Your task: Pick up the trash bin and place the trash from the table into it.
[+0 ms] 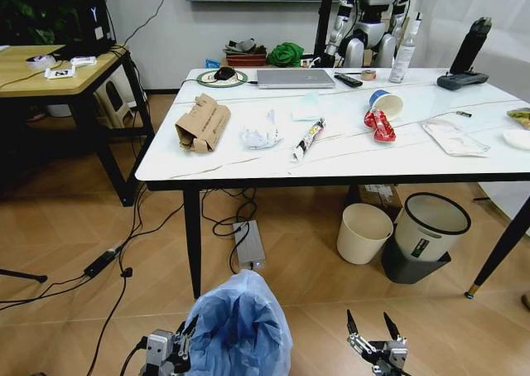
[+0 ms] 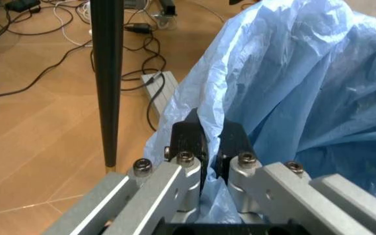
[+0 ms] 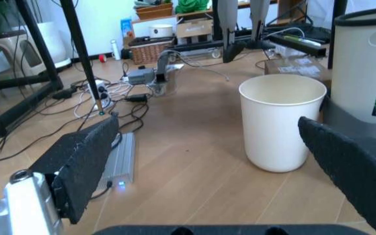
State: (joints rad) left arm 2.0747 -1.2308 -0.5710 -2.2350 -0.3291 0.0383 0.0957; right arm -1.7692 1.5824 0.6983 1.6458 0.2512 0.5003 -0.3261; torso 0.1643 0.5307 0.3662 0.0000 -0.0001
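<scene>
The left end effector [image 2: 209,147] pinches the trash bin [image 1: 238,326] bag's rim, the right end effector [image 1: 373,326] beside it gaping empty

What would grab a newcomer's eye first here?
The puffy light-blue bag of the trash bin low in front, its edge pinched in the left gripper. Beyond it, litter on the white marble-look table: a crushed cardboard box, a red wrapper.

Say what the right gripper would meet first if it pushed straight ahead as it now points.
Probably the cream round bin on the floor, which sits between the open jaws of the right gripper in the right wrist view; depth is uncertain.
</scene>
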